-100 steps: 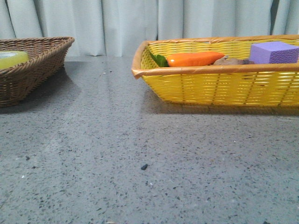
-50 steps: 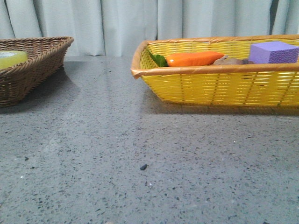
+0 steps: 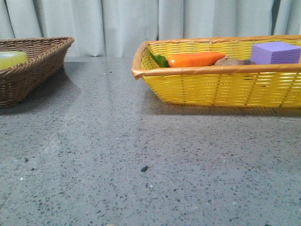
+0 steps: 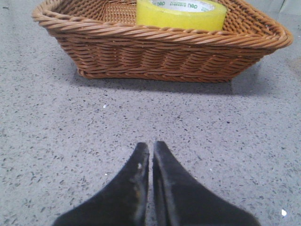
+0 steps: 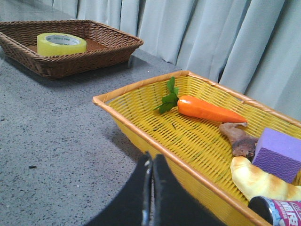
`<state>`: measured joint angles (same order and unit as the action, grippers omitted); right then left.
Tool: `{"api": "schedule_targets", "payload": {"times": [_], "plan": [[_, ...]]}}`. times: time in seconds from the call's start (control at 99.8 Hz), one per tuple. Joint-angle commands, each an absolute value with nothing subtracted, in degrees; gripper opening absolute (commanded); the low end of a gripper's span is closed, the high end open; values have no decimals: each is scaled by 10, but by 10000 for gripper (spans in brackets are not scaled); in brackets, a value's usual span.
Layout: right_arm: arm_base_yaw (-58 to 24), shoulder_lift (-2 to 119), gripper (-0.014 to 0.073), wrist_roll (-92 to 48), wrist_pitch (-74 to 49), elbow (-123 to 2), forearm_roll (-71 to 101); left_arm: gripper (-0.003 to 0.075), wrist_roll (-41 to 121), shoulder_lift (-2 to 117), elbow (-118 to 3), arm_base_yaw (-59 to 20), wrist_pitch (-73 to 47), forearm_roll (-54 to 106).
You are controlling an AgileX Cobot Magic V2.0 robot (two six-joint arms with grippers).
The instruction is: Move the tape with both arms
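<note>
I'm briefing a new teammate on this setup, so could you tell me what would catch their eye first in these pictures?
The yellow basket on the table's right side stands out first, with an orange carrot and a purple foam block inside. On the left, a brown wicker basket holds the roll of yellow tape. Both the left gripper and the right gripper are shut, holding nothing.

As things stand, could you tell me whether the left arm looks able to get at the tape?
Probably yes. The tape lies uncovered in the brown basket, with only bare table between it and the left pincer. The pincer is shut, though, and must open and clear the rim.
</note>
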<state>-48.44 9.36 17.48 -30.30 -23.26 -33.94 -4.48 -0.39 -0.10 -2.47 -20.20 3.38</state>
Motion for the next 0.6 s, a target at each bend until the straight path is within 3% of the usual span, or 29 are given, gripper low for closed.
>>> {"api": "schedule_targets", "payload": {"times": [0.0, 0.411, 0.591], "plan": [[-484, 100, -66, 176, -266, -247, -356, -21, -50, -20, 7, -24, -166, 35], [-483, 100, -66, 176, -261, -244, -364, -20, -50, -20, 7, -24, -166, 35], [-410, 100, -66, 176, -189, -214, -404, -21, -50, -20, 7, -24, -166, 35]]}}
